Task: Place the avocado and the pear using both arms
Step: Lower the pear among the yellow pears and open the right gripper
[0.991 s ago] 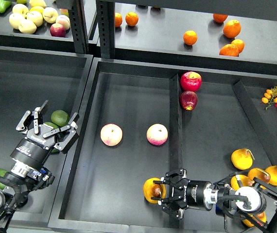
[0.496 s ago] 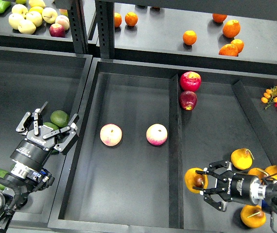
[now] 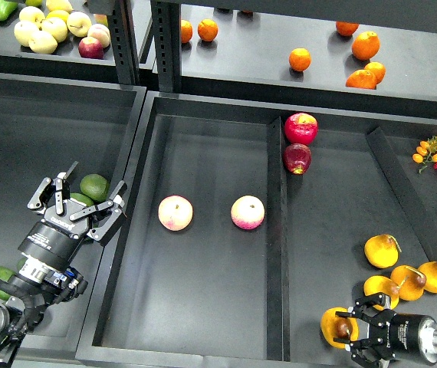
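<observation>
Right gripper [image 3: 347,335] at 5 o'clock, fingers pinching the pear [image 3: 336,325], brown blotch facing up, low over the right compartment beside the cluster of cleaner yellow pears [image 3: 402,276] toward 3 o'clock; probably held there for setting down among its kind. Left gripper [image 3: 80,205] at 9 o'clock, fingers spread wide above the green avocados [image 3: 93,186] in the left bin; the avocado of the task not told apart for certain, maybe the darker one partly hidden under those fingers. Middle compartment nearly open, only two pink-cream fruits [image 3: 175,212] near its centre. Raised divider [image 3: 277,253] just at 9 o'clock of the pear; front wall close below, so little room at 6 o'clock. Left bin's wall [image 3: 126,192] just at 3 o'clock of the left fingers.
</observation>
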Controlling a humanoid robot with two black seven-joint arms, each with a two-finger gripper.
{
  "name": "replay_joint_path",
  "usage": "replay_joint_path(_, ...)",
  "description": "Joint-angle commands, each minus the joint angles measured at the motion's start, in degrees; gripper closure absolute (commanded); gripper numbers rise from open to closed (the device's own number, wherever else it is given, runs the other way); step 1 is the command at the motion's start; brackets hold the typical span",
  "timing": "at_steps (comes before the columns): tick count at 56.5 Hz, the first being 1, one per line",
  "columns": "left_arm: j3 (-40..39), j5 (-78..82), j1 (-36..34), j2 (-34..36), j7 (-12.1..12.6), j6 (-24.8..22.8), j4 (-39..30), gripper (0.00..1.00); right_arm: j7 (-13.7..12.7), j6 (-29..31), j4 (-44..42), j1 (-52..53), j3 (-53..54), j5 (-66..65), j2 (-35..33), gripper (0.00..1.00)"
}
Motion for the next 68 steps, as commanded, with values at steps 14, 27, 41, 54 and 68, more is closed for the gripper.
replay_joint_path(14, -0.04, 0.00, 0.08, 0.00, 0.00, 0.00, -0.09, 0.02, 0.00, -0.76, -4.25, -0.02, 0.74, -4.53, 0.23, 0.68)
replay_joint_path(27, -0.04, 0.00, 0.26, 0.00, 0.00, 0.00, -0.09, 0.02, 0.00, -1.02, -5.31, -0.11, 0.65, -5.23, 0.31, 0.47)
replay_joint_path(41, 0.04, 0.00, 0.52, 0.00, 0.00, 0.00, -0.17, 0.02, 0.00, -2.95, -5.22, -0.20, 0.65, -6.11, 0.75, 0.11)
replay_joint_path(54, 0.04, 0.00, 0.52, 0.00, 0.00, 0.00, -0.61, 0.02, 0.00, -8.06, -3.73, 1.82, 4.15, -0.41, 1.28, 0.01)
replay_joint_path(68, 0.13, 0.09, 0.70, 0.00, 0.00, 0.00, -0.70, 0.02, 0.00, -10.16, -2.67, 7.18, 19.79, 3.73, 10.41, 0.01)
